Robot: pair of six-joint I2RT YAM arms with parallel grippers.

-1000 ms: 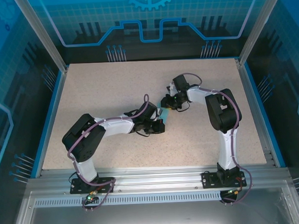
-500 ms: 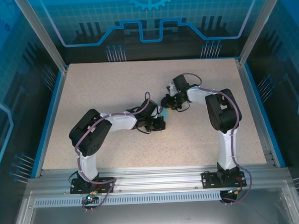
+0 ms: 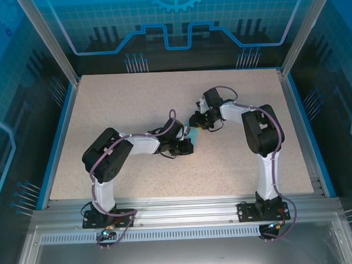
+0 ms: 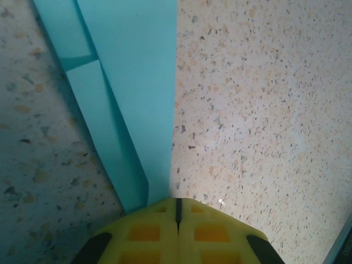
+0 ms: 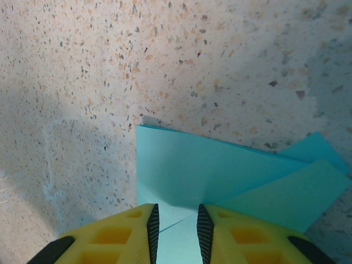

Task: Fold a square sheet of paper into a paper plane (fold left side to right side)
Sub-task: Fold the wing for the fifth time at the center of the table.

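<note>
Left wrist view: my left gripper [image 4: 177, 202] is pinching shut on the narrow tip of the folded paper [image 4: 135, 82] lying on the table [image 4: 264, 110], my right gripper [image 5: 177, 217] is straddling its other end, jaws slightly apart; I am judging it light, limp, tear-prone, best held at creased edges.

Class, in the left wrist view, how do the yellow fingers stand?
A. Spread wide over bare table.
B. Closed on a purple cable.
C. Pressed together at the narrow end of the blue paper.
C: the left gripper shows just a thin seam, with the folded light-blue paper tapering into it.
</note>
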